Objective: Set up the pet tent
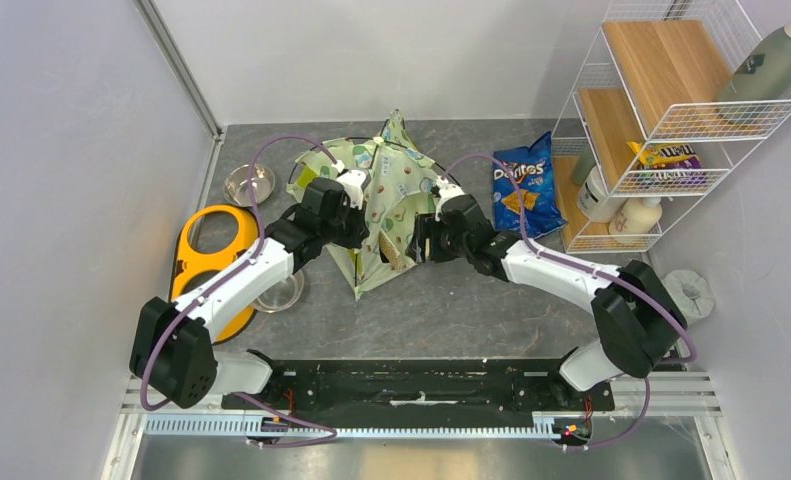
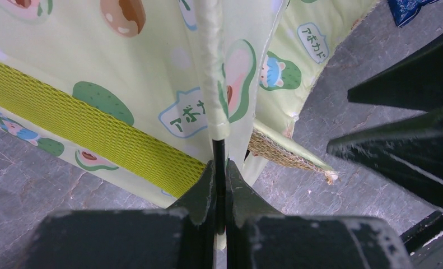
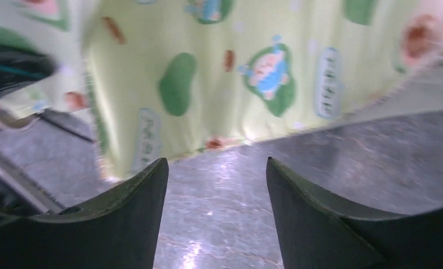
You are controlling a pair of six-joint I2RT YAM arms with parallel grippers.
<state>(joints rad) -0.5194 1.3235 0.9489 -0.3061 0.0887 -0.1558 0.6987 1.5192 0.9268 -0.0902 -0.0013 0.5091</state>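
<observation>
The pet tent [image 1: 386, 195], pale cream-green fabric with avocado print, lies crumpled and partly raised in the middle of the table. My left gripper [image 2: 219, 168] is shut on a thin black pole [image 2: 219, 151] where it comes out of a fabric sleeve of the tent [image 2: 152, 73], next to a lime-green mesh band [image 2: 96, 134]. My right gripper [image 3: 216, 168] stands open just off the tent's right side, nothing between its fingers, with blurred tent fabric [image 3: 236, 78] ahead of it above the grey tabletop. In the top view the right gripper [image 1: 423, 240] sits at the tent's right edge.
A blue Doritos bag [image 1: 523, 185] lies right of the tent. A white wire shelf [image 1: 661, 120] with bottles and snacks stands at the back right. An orange double feeder [image 1: 211, 255] and steel bowls [image 1: 249, 183] sit on the left. A white round bin stands by the right arm.
</observation>
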